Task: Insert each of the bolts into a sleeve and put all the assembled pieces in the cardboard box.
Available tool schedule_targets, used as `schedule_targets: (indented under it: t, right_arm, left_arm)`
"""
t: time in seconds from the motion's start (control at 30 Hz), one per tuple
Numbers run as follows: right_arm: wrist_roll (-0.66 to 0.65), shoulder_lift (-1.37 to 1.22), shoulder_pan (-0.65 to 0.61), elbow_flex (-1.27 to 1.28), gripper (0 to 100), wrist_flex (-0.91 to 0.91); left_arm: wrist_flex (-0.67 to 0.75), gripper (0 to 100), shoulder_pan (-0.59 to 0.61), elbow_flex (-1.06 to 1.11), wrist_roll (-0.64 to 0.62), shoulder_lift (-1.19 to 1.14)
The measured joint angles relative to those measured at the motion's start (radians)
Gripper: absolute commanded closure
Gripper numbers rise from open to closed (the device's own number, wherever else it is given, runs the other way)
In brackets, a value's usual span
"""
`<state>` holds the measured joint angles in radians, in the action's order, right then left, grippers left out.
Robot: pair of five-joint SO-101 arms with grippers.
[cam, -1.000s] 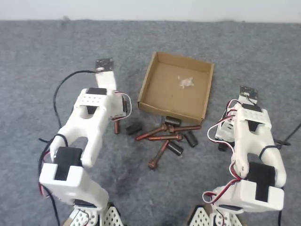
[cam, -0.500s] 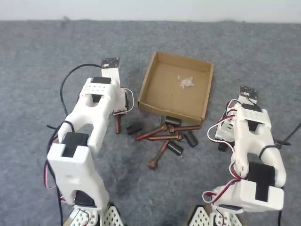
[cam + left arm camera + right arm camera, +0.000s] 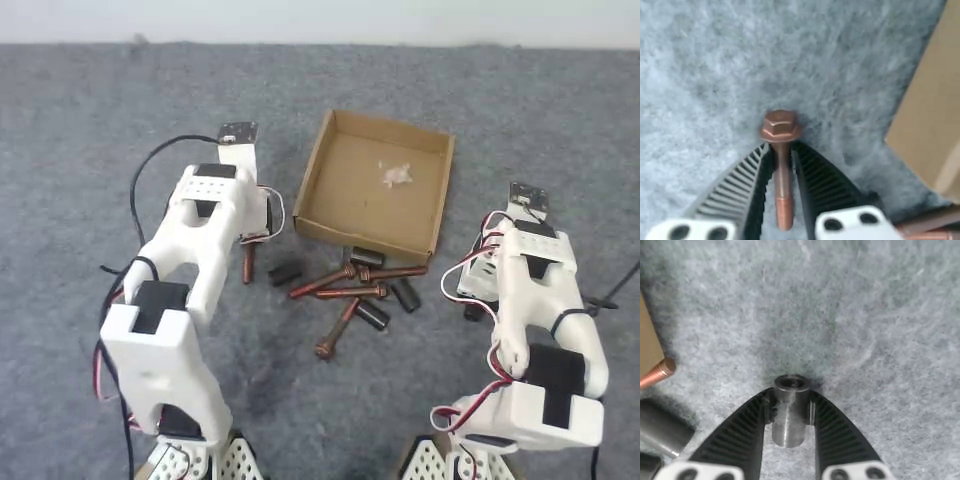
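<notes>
Bolt (image 3: 781, 165), copper with a hex flange head, is clamped by its shank in the left gripper (image 3: 780, 146), with the head sticking out just past the tips. That arm is bent low over the grey carpet (image 3: 715, 60), and the cardboard box (image 3: 935, 125) is off to the gripper's side. The right gripper (image 3: 790, 394), also low, pinches a dark sleeve (image 3: 788, 420) with its bore end out past the tips, while loose bolts (image 3: 345, 290) and loose sleeves (image 3: 375, 314) lie between the two grippers.
</notes>
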<state>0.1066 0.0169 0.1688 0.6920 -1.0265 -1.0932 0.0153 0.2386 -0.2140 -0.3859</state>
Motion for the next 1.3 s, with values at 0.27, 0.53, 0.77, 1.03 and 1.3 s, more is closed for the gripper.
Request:
schedule_targets:
  t: [0.27, 0.53, 0.77, 1.03, 1.3]
  right_arm:
    - [-0.055, 0.000, 0.000, -0.006, 99.3, -0.041]
    - [-0.057, -0.002, 0.017, -0.060, 99.3, -0.046]
    - [-0.061, -0.002, 0.017, -0.163, 99.3, -0.048]
    - [-0.061, -0.002, -0.002, -0.427, 99.3, -0.048]
    - [-0.061, -0.012, -0.089, -0.511, 99.2, 0.196]
  left_arm:
    - [0.247, 99, 0.003, 0.282, 0.011, 0.193]
    - [0.276, 99, 0.011, 0.305, 0.011, 0.209]
    - [0.276, 99, 0.011, 0.305, 0.011, 0.209]
    - [0.276, 99, 0.012, 0.305, 0.014, 0.209]
    - [0.276, 99, 0.012, 0.305, 0.014, 0.209]
